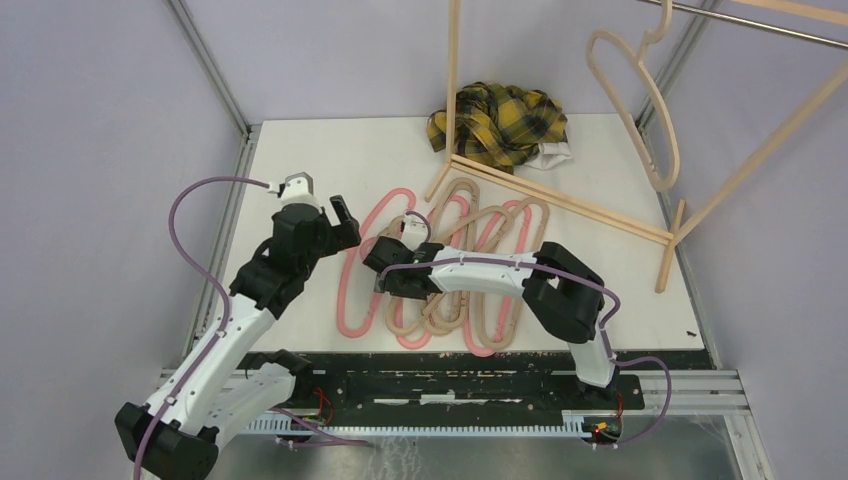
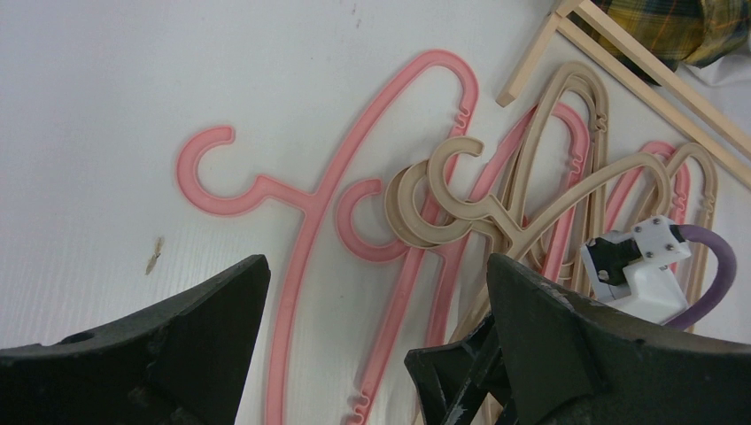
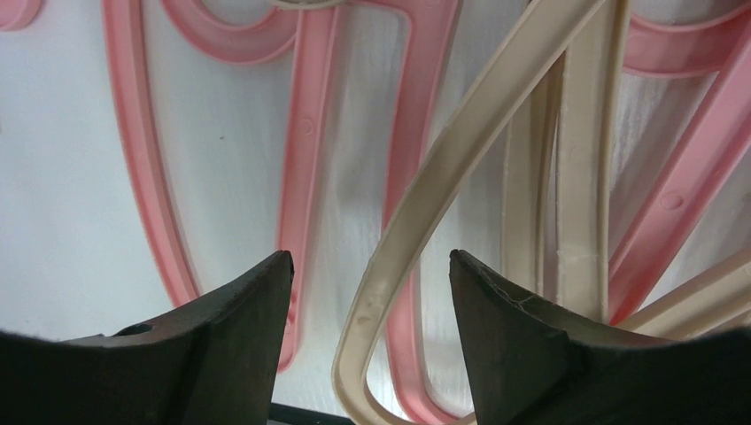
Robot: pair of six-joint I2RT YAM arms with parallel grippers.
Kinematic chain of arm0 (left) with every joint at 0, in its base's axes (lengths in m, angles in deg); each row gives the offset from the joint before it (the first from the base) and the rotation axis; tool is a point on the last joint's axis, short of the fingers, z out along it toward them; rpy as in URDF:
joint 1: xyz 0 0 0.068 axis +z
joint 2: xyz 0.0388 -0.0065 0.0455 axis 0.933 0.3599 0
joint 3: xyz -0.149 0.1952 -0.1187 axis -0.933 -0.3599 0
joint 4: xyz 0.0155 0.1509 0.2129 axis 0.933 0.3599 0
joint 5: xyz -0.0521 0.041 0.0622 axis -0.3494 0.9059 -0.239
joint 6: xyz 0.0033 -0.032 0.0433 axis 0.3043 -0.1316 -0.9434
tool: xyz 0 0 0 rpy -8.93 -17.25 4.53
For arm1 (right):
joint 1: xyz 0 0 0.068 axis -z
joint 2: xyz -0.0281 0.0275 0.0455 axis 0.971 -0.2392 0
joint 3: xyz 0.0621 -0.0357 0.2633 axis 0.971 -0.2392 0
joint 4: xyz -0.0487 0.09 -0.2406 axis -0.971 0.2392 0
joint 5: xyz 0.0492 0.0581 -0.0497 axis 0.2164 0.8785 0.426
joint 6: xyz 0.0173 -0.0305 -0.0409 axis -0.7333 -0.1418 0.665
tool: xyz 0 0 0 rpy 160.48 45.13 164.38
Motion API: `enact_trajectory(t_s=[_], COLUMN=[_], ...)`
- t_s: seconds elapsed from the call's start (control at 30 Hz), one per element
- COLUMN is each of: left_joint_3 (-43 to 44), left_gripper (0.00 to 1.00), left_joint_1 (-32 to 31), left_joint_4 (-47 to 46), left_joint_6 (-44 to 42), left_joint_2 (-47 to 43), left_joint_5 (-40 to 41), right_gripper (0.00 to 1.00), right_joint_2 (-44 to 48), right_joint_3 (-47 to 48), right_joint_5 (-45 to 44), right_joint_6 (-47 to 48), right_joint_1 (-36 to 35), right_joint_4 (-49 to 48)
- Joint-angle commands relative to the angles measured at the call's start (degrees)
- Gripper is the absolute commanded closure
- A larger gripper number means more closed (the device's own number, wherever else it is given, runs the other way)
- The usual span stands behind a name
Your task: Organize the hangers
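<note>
Right wrist: my right hand [image 3: 370, 261], spread open, straddles one tan hanger [image 3: 460, 150] to single it from the other hangers [image 3: 304, 133].

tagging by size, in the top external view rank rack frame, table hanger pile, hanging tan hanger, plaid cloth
1. light wooden rack frame
2. pile of pink and tan looped hangers on the table
3. tan looped hanger on the metal rail and yellow-black plaid cloth: alike; hanger nearer the camera, so unranked
</note>
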Motion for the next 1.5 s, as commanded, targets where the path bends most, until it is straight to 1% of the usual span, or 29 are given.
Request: enact_trajectory(t_s=[0.0, 0.13, 0.23, 0.3, 0.4, 0.43, 0.47, 0.53, 0.57, 0.63, 0.73, 0.93, 1.13, 1.23, 1.3, 1.47], left_joint_3=[0.42, 0.22, -0.20, -0.39, -0.59, -0.71, -0.83, -1.01, -1.03, -1.03, -1.14, -1.22, -1.35, -1.65, -1.53, -1.28], left_gripper=[0.01, 0.01, 0.01, 0.01, 0.01, 0.01, 0.01, 0.01, 0.01, 0.01, 0.01, 0.01, 0.01, 0.01, 0.01, 0.01], left_joint_1=[0.23, 0.24, 0.26, 0.27, 0.26, 0.22, 0.19, 0.19, 0.24, 0.19, 0.21, 0.24, 0.21, 0.23, 0.19, 0.24], left_joint_4=[-1.34, -1.36, -1.33, -1.32, -1.23, -1.29, -1.24, -1.23, -1.29, -1.31, -1.56, -2.25, -2.90, -3.46, -3.53, -3.55], left_joint_6=[-3.42, -3.83, -3.84, -3.84, -3.75, -3.76, -3.79, -3.75, -3.75, -3.75, -3.66, -3.03, -2.11, -1.90, -1.90, -1.90], left_joint_2=[-1.54, -1.91, -2.48, -2.74, -3.06, -3.21, -3.26, -3.33, -3.34, -3.34, -3.30, -2.96, -2.32, -2.08, -1.78, -1.86], left_joint_5=[-1.07, -1.12, -1.34, -1.47, -1.58, -1.58, -1.46, -1.49, -1.48, -1.41, -1.39, -1.62, -2.72, -2.91, -2.90, -3.22], right_gripper=[0.27, 0.29, 0.32, 0.37, 0.38, 0.45, 0.56, 0.82, 0.91, 0.98, 1.00, 0.99, 0.99, 0.99, 0.99, 0.99], right_joint_2=[-1.05, -1.03, -1.19, -1.29, -1.83, -2.08, -2.18, -2.00, -1.48, -0.05, 4.60, 18.95, 30.62, 32.29, 31.45, 28.43], right_joint_3=[1.39, -0.49, -1.77, -2.36, -2.80, -2.95, -3.14, -3.56, -3.79, -4.25, -5.63, -8.32, -6.97, -3.50, 0.00, 9.19], right_joint_5=[-3.67, -5.59, -5.62, -5.61, -5.22, -5.01, -4.84, -4.46, -4.49, -4.36, -4.34, -6.46, -13.17, -16.28, -16.08, -16.09], right_joint_6=[-1.08, -1.27, -1.53, -1.34, -0.66, -0.55, -0.57, -0.68, -0.85, -0.75, -0.55, -0.25, 2.59, 6.49, 10.00, 15.32], right_joint_1=[-0.23, 0.02, 0.32, 0.29, 0.29, 0.35, 0.35, 0.33, 0.40, 0.35, 0.29, -0.78, -1.56, -1.18, -0.25, 3.71], right_joint_4=[1.09, 1.35, 0.82, 0.45, -0.05, -0.14, -0.15, -0.04, 0.28, 0.99, 2.01, 4.57, 5.94, 4.64, 2.98, 0.83])
